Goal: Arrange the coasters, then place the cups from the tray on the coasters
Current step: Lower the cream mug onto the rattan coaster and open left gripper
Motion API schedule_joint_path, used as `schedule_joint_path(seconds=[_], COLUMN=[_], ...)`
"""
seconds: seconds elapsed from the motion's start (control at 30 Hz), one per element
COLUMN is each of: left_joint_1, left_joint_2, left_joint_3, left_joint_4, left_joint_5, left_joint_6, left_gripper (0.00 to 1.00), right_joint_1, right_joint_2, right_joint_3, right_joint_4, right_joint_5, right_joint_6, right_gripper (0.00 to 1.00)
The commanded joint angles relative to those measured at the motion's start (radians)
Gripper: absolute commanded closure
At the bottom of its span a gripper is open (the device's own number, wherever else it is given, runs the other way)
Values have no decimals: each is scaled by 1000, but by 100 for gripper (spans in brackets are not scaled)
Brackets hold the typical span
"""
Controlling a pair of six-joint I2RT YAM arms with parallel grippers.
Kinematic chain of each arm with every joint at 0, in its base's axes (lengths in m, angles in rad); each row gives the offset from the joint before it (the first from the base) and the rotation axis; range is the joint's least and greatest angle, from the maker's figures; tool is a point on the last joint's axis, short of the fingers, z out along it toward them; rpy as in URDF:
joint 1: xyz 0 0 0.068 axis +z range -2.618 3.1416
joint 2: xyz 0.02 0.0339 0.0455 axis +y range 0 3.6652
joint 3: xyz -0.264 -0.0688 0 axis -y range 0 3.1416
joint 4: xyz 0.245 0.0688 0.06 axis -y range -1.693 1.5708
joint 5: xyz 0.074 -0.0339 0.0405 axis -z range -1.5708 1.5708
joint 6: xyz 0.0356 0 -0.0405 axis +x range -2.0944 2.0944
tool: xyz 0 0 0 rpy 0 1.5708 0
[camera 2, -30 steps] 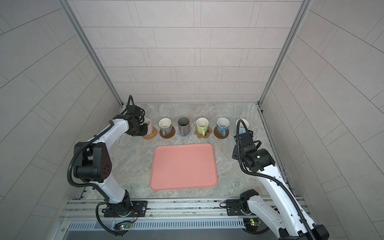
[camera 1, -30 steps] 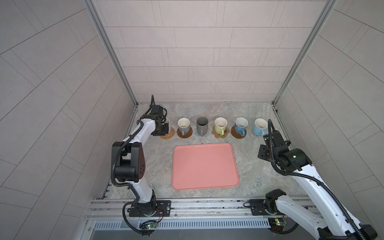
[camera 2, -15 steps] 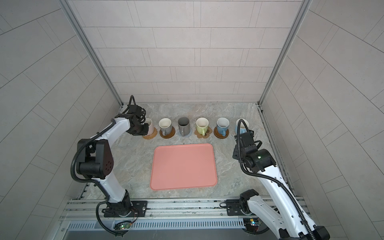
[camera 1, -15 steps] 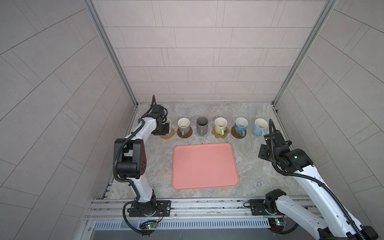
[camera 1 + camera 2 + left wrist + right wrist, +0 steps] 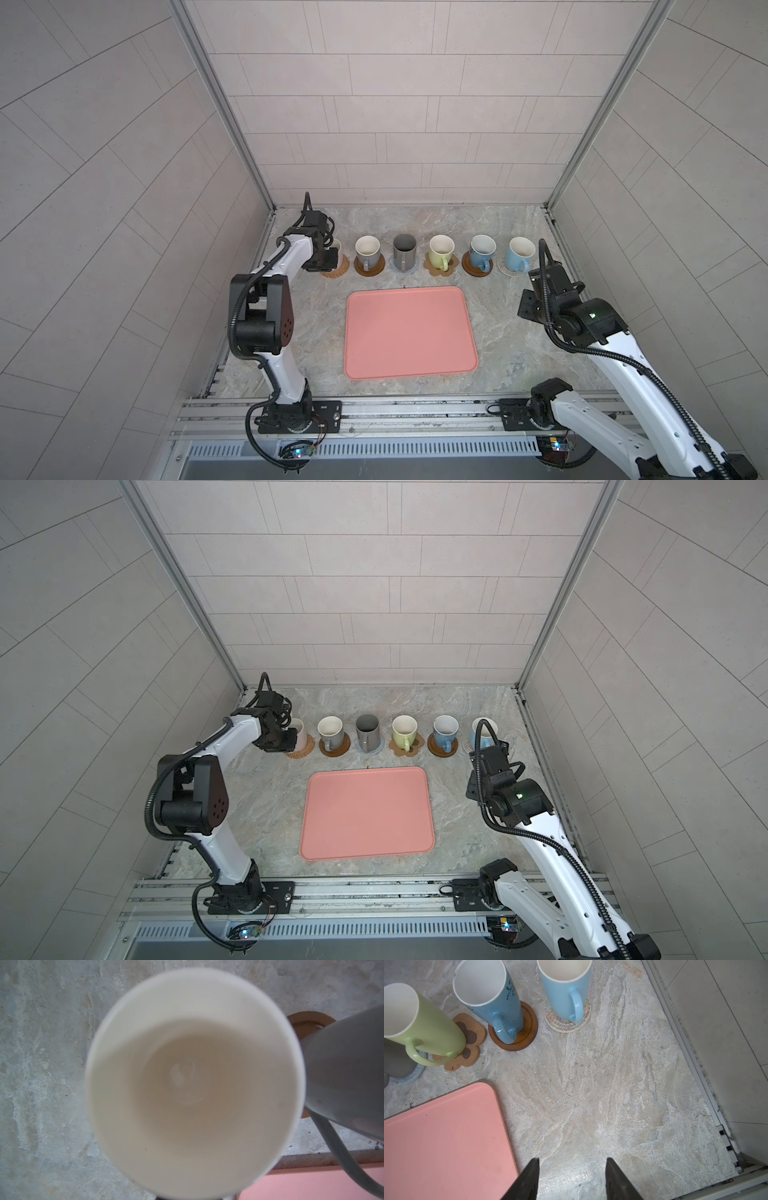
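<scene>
Six cups stand in a row behind the salmon tray [image 5: 409, 332], each on a coaster: pale pink, grey-handled [image 5: 368, 249], dark grey [image 5: 404, 247], green [image 5: 440, 249], blue [image 5: 482, 249] and light blue [image 5: 519, 251]. The leftmost cup [image 5: 300, 731] sits on the rattan coaster [image 5: 338, 271]; its pale inside [image 5: 193, 1084] fills the left wrist view. My left gripper [image 5: 287, 741] is pressed against its near side, shut on it, with the jaws and handle hidden. My right gripper [image 5: 573, 1159] hangs open and empty over bare table beside the tray's far right corner [image 5: 483, 1088].
The tray holds nothing. The right wall's metal rail [image 5: 691, 1064] runs close to my right gripper. The paw coaster [image 5: 471, 1043], a wooden disc [image 5: 527, 1028] and the beige crochet mat [image 5: 564, 1024] lie ahead of it under their cups.
The left arm has shifted only slightly at the leftmost cup. The right arm has not moved.
</scene>
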Motion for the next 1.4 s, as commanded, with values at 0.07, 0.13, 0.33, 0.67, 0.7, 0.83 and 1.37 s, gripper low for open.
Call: schedule_joint_path(seconds=[0.07, 0.13, 0.33, 0.67, 0.7, 0.83, 1.37], left_joint_1=[9, 8, 8, 8, 9, 9, 9], left_joint_2=[3, 4, 1, 2, -1, -7, -145], left_joint_3=[30, 30, 30, 17, 17, 21, -21], left_joint_4=[30, 31, 24, 21, 22, 21, 15], left_joint_5=[-6, -3, -3, -17, -17, -18, -27], left_joint_6=[32, 31, 36, 41, 40, 37, -51], left_gripper=[87, 87, 85, 75, 73, 63, 44], right_joint_1=[-7, -7, -7, -9, -9, -10, -12], right_joint_2=[-21, -22, -29, -45, -47, -55, -62], right_joint_3=[18, 16, 16, 12, 11, 10, 28], right_joint_4=[-34, -36, -41, -52, -53, -55, -51], right_joint_5=[26, 27, 30, 34, 34, 35, 52], right_joint_6=[11, 11, 11, 12, 12, 12, 8], right_gripper=[46, 46, 46, 46, 46, 46, 46])
